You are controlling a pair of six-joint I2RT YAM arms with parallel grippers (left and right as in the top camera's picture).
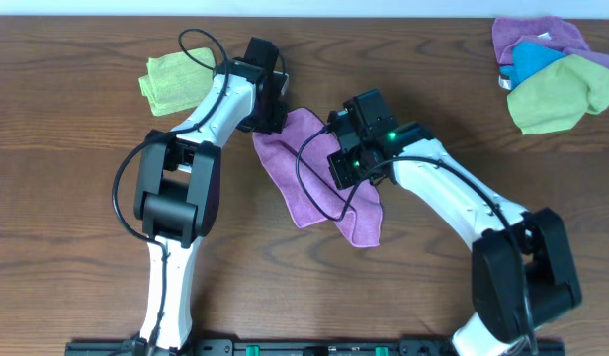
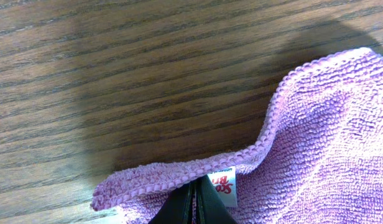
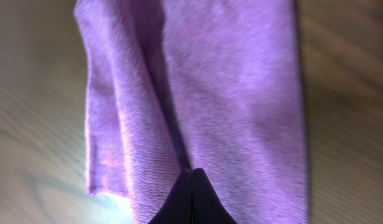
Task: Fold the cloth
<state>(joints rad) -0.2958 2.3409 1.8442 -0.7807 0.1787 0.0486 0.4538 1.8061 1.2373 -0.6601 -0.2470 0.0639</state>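
The magenta-purple cloth lies rumpled at the table's middle, running diagonally from upper left to lower right. My left gripper is at its upper left corner. In the left wrist view this gripper is shut on the cloth's hemmed edge, beside the white tag. My right gripper is over the cloth's right side. In the right wrist view its fingertips are pressed together in the air above a crease of the cloth, which stretches away ahead of them.
A lime-green cloth lies at the upper left, just beyond the left arm. At the top right is a pile with a purple cloth, a blue cloth and a lime-green cloth. Bare wooden table surrounds the cloth.
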